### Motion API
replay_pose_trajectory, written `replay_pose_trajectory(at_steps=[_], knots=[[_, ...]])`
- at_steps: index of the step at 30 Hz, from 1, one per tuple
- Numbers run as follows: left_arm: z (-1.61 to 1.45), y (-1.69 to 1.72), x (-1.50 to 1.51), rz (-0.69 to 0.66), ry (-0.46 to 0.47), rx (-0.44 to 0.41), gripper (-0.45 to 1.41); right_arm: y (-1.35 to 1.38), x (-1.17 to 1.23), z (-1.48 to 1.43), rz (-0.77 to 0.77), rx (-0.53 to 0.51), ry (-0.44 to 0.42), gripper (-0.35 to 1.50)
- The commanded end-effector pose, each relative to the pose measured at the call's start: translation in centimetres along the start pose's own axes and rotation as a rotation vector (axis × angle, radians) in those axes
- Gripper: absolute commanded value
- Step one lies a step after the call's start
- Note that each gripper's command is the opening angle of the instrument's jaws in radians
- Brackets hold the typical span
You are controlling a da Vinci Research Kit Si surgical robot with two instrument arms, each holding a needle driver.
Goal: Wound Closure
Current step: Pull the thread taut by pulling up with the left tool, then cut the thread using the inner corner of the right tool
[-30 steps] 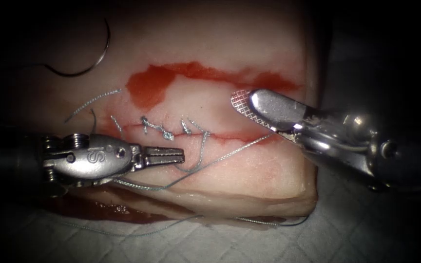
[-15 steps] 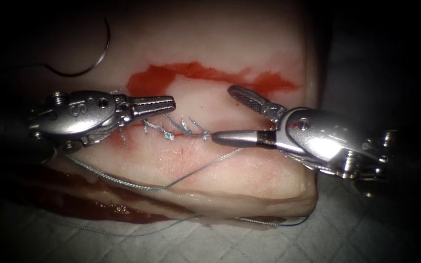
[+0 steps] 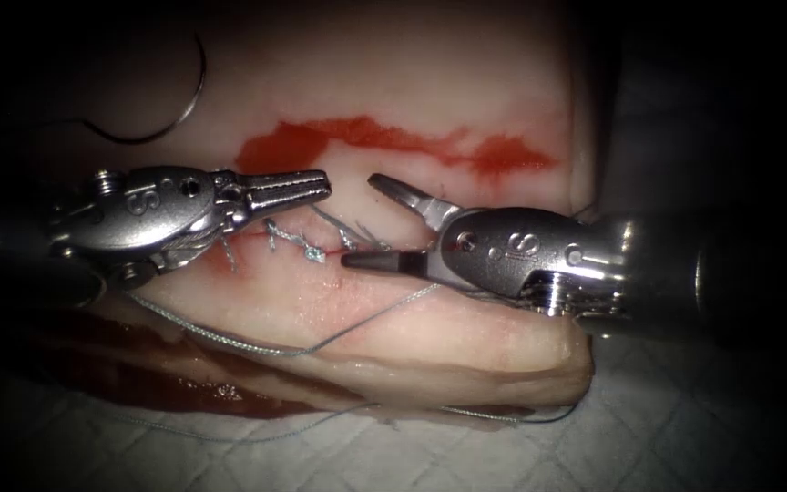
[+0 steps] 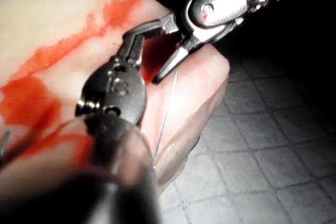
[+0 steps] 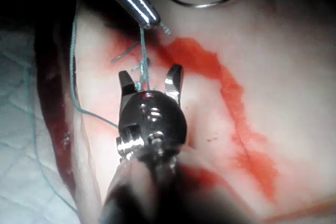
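My left tool (image 3: 322, 185) is shut on a short strand of thread (image 3: 328, 219) that rises from the knotted stitches (image 3: 298, 241) on the cut. My right tool (image 3: 359, 220) comes in from the right with its jaws open, one on each side of that strand, close to the knots. The right wrist view has the thread (image 5: 142, 56) running from the left tool (image 5: 144, 19) down between the right tool's (image 5: 150, 74) open jaws. The curved needle (image 3: 175, 118) lies free on the tissue (image 3: 466, 82) at the far left, held by neither tool and not in the tissue.
A long loose thread (image 3: 275, 349) trails across the tissue's front face to the quilted white cloth (image 3: 412, 456). Red fluid (image 3: 366, 137) streaks the tissue behind the cut and pools at the front left edge (image 3: 184, 387).
The left tool rose from in front of the cut to behind it, drawing the thread strand up. The right tool moved left, jaws open, up to the knots.
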Motion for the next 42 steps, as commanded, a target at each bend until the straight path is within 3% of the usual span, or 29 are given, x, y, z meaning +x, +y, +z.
replay_pose_trajectory(at_steps=[1, 20, 33, 41, 42], knots=[[0.07, 0.02, 0.04, 0.002, -0.001, -0.001, -0.45, 0.0, 0.03, 0.13, -0.008, -0.003, 0.013, 1.1], [0.08, -0.02, 0.04, -0.016, -0.001, -0.001, -0.45, 0.08, 0.15, 0.62, -0.031, 0.047, 0.032, 0.99], [0.08, -0.06, 0.03, -0.029, -0.001, 0.001, -0.45, 0.07, 0.23, 0.69, -0.039, 0.058, 0.028, 0.91], [0.08, -0.08, 0.03, -0.04, -0.002, 0.001, -0.45, 0.07, 0.23, 0.74, -0.04, 0.069, 0.022, 0.74], [0.07, -0.09, 0.03, -0.046, -0.002, 0.001, -0.45, 0.07, 0.23, 0.74, -0.04, 0.076, 0.021, 0.62]])
